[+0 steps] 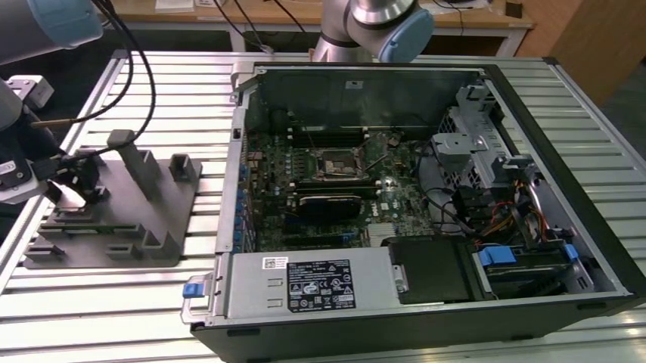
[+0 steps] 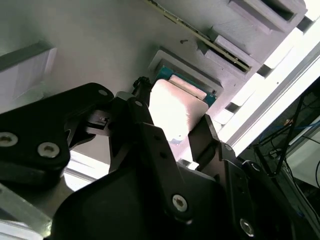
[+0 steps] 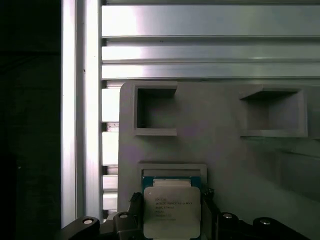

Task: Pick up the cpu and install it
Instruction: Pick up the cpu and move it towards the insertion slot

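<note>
Grips the cpu (image 3: 171,212) with the hand (image 3: 171,204) drawn narrow, one black finger (image 3: 136,206) tight against each of two opposite edges in both wrist views. Sits pale metal top upward in a shallow square pocket of the grey tray (image 3: 225,145), green board edge showing at the pocket's rim. Hangs low over that tray at the exterior view's left, on the slatted tabletop (image 1: 151,302), well apart from the open computer case (image 1: 404,189).

Glare bleaches the cpu (image 2: 172,105) at the gripper (image 2: 175,116) in the second wrist view; the slatted aluminium table (image 3: 200,20) beyond it shines white, while the open computer case (image 1: 353,98) is well lit.
</note>
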Tool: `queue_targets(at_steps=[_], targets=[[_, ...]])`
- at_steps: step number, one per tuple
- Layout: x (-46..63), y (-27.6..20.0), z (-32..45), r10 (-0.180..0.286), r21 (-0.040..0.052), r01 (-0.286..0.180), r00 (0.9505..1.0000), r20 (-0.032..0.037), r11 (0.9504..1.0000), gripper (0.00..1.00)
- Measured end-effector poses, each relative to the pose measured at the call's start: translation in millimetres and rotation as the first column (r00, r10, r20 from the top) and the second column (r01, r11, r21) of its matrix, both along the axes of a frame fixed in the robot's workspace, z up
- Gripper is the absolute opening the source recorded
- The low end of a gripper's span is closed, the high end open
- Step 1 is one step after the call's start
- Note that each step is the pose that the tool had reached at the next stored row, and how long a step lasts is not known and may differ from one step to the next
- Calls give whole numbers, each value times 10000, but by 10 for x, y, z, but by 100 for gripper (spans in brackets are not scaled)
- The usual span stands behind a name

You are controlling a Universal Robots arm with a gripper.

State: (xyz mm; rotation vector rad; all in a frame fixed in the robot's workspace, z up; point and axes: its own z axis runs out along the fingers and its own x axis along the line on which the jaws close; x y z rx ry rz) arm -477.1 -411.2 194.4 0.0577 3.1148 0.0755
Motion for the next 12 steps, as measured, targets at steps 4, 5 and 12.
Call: queue_targets(at_steps=[4, 5, 12], targets=[[0, 0, 96, 0, 0, 0, 10000, 0, 10000, 55], [0, 0, 121, 0, 0, 0, 10000, 0, 10000, 55], [0, 1, 282, 1, 0, -1, 10000, -1, 10000, 55]])
